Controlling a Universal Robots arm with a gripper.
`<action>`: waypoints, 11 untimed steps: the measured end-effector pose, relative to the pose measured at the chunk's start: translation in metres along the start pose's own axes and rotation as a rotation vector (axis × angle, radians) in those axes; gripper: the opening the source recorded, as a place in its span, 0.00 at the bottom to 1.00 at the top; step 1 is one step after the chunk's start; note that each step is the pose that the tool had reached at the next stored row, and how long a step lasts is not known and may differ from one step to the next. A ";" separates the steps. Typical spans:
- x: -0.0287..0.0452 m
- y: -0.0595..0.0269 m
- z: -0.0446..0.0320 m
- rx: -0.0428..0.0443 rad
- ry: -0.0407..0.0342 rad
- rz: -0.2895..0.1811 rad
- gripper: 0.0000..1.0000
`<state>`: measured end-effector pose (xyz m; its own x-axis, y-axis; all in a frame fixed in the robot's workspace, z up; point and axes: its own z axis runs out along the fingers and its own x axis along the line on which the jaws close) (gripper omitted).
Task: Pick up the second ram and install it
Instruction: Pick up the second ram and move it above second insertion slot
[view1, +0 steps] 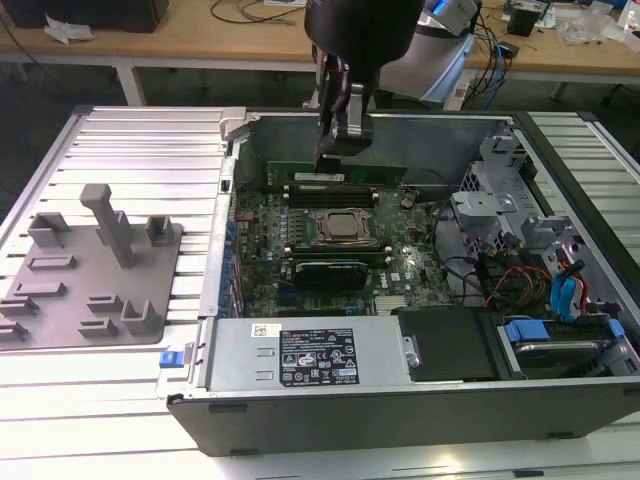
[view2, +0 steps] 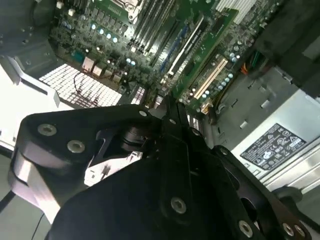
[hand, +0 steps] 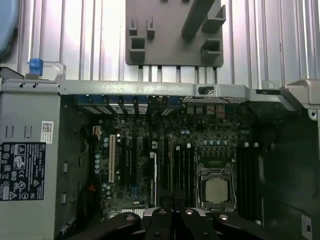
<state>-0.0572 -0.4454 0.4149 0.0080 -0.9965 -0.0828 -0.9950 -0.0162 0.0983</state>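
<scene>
My arm hangs in from overhead, wrist pretty much vertical. And my gripper (view1: 332, 153) points straight down.

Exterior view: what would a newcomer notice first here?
The open case sits in the middle, its green motherboard exposed, with the square socket at its centre. The dark gripper hangs low over the board, just beyond the socket. On the exterior view's left, a grey tray with upright posts lies on the ribbed table.

Bright room, case (view1: 400, 425) interior seemingly shadowed
</scene>
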 end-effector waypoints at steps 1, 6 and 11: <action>-0.0025 -0.0005 0.0039 -0.0012 0.0013 -0.014 0.09; -0.0205 -0.0034 0.0191 -0.0037 0.0047 -0.049 0.09; -0.0406 -0.0100 0.0319 -0.0010 0.0060 -0.060 0.09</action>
<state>-0.0507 -0.4022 0.3856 0.0683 -0.9942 -0.0826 -0.9926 -0.0760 0.0944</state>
